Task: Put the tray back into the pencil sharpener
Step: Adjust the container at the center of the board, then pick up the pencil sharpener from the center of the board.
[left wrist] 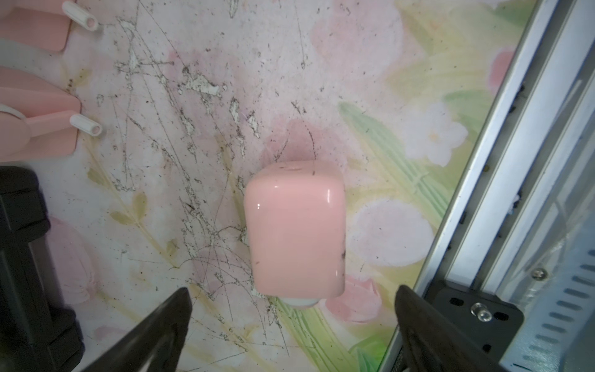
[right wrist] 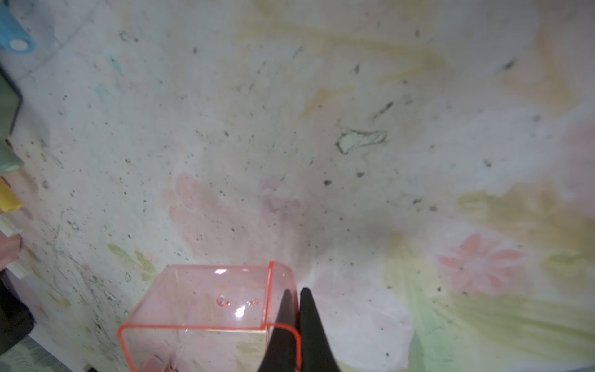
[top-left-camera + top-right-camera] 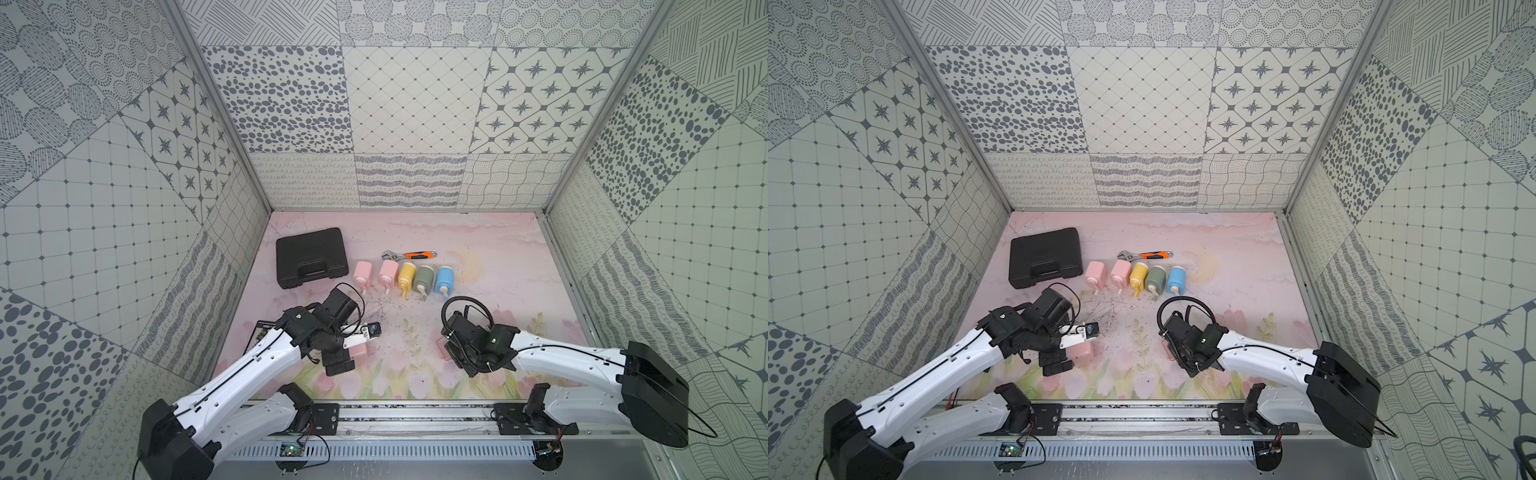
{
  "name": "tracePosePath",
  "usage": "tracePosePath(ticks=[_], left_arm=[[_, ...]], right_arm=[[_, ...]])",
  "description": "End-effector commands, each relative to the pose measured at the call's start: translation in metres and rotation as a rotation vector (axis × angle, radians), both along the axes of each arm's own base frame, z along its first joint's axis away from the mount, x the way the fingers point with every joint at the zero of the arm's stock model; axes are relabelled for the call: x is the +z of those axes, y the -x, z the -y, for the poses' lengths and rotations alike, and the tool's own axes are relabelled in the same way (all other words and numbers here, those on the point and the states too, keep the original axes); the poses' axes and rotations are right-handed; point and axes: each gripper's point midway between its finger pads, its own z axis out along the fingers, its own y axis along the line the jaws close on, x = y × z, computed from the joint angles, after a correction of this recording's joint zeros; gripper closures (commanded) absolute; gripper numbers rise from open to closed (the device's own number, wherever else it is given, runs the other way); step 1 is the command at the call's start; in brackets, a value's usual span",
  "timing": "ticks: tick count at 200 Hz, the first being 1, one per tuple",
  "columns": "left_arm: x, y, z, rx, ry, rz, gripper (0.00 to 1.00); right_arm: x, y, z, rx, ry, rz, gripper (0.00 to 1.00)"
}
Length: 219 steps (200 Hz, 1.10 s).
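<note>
The pink pencil sharpener (image 1: 294,232) rests on the flowered mat in front of my left gripper (image 1: 292,298). That gripper is open, its two dark fingers wide apart and touching nothing. In both top views the sharpener (image 3: 359,351) (image 3: 1081,351) shows as a pink block under the left wrist. The tray (image 2: 206,299) is clear red plastic with its open side up. My right gripper (image 2: 294,294) is shut on one of its side walls, one finger inside and one outside. From above only a red edge of the tray (image 3: 440,347) shows beside the right wrist.
A black case (image 3: 311,257) lies at the back left. Several coloured sharpeners (image 3: 424,278) form a row mid-table, with an orange-handled wrench (image 3: 409,254) behind them. A dark card (image 3: 262,330) lies under the left arm. The metal rail (image 3: 415,415) runs along the front edge.
</note>
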Motion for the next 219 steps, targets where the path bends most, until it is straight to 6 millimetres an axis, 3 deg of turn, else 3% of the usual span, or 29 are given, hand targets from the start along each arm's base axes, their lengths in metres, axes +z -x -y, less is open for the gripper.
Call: tracePosePath(ticks=[1,31,95,119,138,165,196,219], left_arm=[[-0.012,0.007,0.005,-0.033,0.007,-0.067,0.02],[-0.024,-0.001,0.003,-0.039,-0.026,-0.04,0.03],[-0.042,-0.015,0.005,-0.034,-0.066,-0.026,0.18],[-0.047,-0.017,0.013,-0.023,-0.046,-0.045,0.27],[-0.051,-0.016,0.018,-0.022,-0.035,-0.08,0.39],[-0.05,-0.015,0.024,-0.04,-0.015,-0.092,0.53],[-0.042,-0.015,0.037,-0.073,0.042,-0.078,0.58],[-0.028,-0.019,0.063,-0.104,0.143,-0.057,0.59]], right_arm=[[0.016,0.001,-0.003,0.194,0.06,0.004,0.99],[0.019,0.004,-0.002,0.301,0.088,-0.021,1.0],[0.026,-0.008,0.001,0.464,0.093,-0.043,1.0],[0.029,-0.01,0.004,0.505,0.104,-0.049,1.0],[0.031,-0.01,0.009,0.526,0.113,-0.05,1.0],[0.033,-0.011,0.011,0.59,0.143,-0.042,1.0],[0.033,-0.01,-0.001,0.734,0.132,-0.049,1.0],[0.024,-0.002,-0.013,0.832,0.105,-0.076,1.0]])
